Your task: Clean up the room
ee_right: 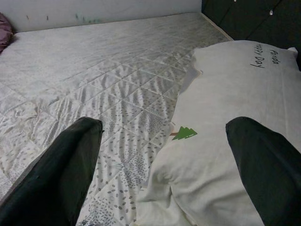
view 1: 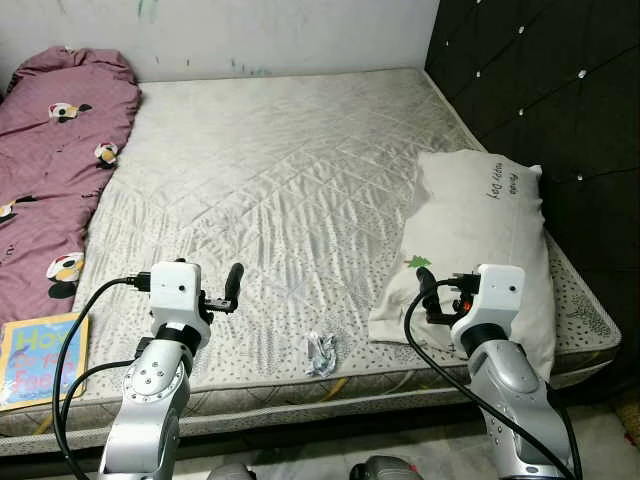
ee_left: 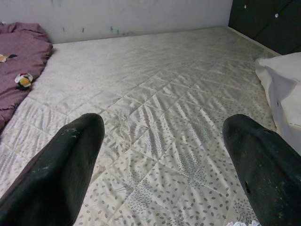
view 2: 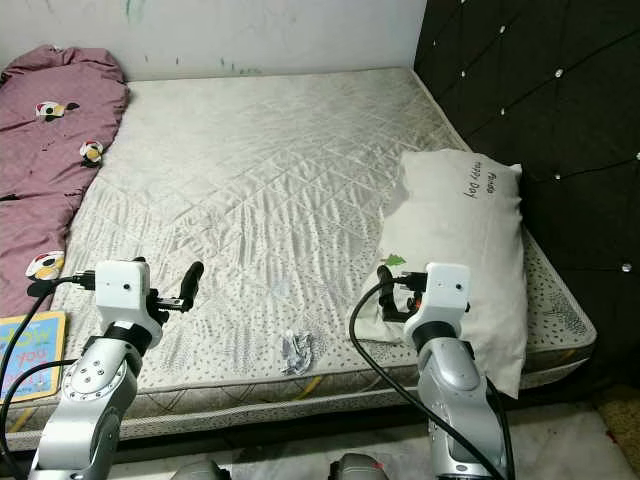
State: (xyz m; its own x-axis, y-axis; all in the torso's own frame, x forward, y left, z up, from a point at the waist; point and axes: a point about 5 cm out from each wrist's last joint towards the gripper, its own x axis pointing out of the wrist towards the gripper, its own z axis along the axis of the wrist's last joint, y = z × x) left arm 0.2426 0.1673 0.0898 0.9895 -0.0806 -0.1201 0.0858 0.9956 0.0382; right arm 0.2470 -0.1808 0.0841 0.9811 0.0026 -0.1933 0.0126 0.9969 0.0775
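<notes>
Quilted mattress (view 1: pixel 270 190): pale grey-white, bare, no sheet; takes up most of the head views. Wall at far side, dark padded headboard (view 1: pixel 540 80) on robot's right.
Clutter item: small crumpled wrapper (view 1: pixel 321 352), whitish/clear, lying near mattress front edge, roughly between the two arms. Prob. the thing to pick up first — judgement only.
Wrapper look: scrunched, light, thin; likely crushes easily, needs a shallow pinch. Too small to tell exact material.
Pillow (view 1: pixel 480 250): white, small green tree print + script text, lies along robot's right side by headboard. Front corner hangs near mattress edge.
Blanket (view 1: pixel 50 170): maroon w/ cartoon patches, bunched along robot's left side of bed.
Book (view 1: pixel 38 358): blue/yellow kids' cover, flat at front left corner, partly under blanket edge — can't tell for sure.
Left gripper (ee_left: pixel 164 160): raised over front part of mattress, fingers well apart, nothing between them. Wrapper edge just shows near one fingertip in wrist view.
Right gripper (ee_right: pixel 164 160): fingers spread wide, empty, hovering above pillow's near end.
Why held so: both arms up and fwd, jaws ready — looks like approach pose, no grasp begun.
Progress: early; wrapper, book, blanket not yet tidied.
Next move needs: lean in, lower one gripper to wrapper w/o snagging quilting.
</notes>
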